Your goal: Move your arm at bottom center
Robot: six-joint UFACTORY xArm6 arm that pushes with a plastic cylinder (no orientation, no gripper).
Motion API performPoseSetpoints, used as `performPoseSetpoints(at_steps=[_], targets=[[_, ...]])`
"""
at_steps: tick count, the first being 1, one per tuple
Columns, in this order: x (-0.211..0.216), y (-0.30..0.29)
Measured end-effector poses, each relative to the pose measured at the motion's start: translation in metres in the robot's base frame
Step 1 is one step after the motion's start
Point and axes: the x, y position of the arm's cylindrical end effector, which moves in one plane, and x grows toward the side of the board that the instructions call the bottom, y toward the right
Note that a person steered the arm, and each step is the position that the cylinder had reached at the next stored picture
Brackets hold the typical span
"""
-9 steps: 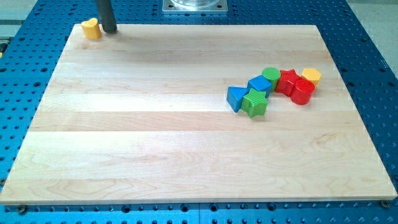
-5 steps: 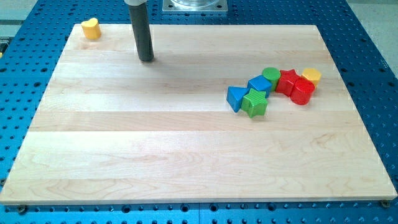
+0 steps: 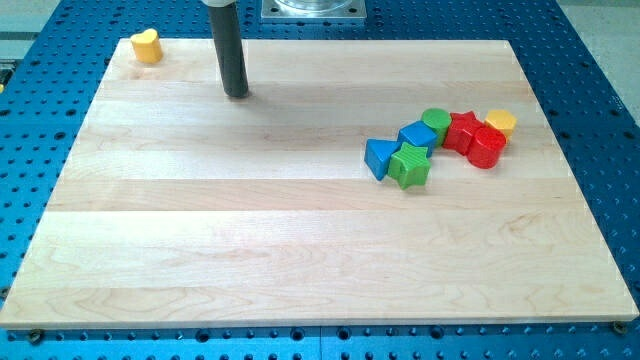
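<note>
My tip (image 3: pixel 237 95) rests on the wooden board (image 3: pixel 250 240) in the upper left part of the view. A yellow heart block (image 3: pixel 147 45) lies at the board's top left corner, to the left of the tip and apart from it. A cluster of blocks lies far to the tip's right: a blue triangle (image 3: pixel 378 158), a green star (image 3: pixel 410 166), a blue cube (image 3: pixel 417 136), a green cylinder (image 3: pixel 436 123), a red star (image 3: pixel 462 130), a red cylinder (image 3: pixel 487 147) and a yellow block (image 3: pixel 501 122). The tip touches no block.
The board lies on a blue perforated table (image 3: pixel 600 120). A grey metal base plate (image 3: pixel 313 10) sits at the view's top, just beyond the board's far edge.
My tip moved from beside the yellow heart to the right and down the view. Over the last half second it barely shifted. No block moved.
</note>
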Motion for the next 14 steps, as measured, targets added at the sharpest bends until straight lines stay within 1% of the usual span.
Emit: performPoseSetpoints(at_steps=[8,9,10,12,13,14], targets=[[-0.005,-0.001],[-0.008,-0.006],[-0.02,-0.006],[-0.015,-0.007],[0.03,0.003],[0.109,0.061]])
